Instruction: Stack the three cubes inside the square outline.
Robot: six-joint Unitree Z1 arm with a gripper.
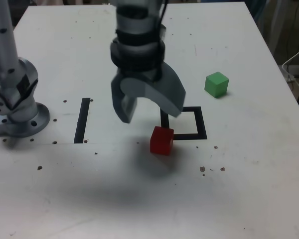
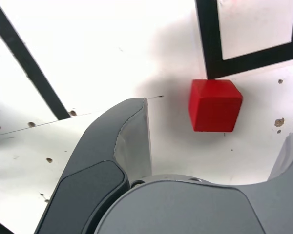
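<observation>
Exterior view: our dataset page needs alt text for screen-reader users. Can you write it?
An open grey gripper hangs above a white table, just over a red cube lying at the near corner of a black tape square outline. A green cube sits farther back on the exterior view's right, a straight black tape strip on its left.

The white table [image 1: 249, 189] carries a red cube [image 1: 162, 140] just below the pincer [image 1: 148, 107], a black square outline [image 1: 203, 123] behind it, a green cube [image 1: 217, 84] well beyond, and a black tape strip [image 1: 82, 120].

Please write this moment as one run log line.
gripper: open, empty, above table | red cube: outside square outline, near its corner | green cube: apart | yellow cube: unseen
</observation>
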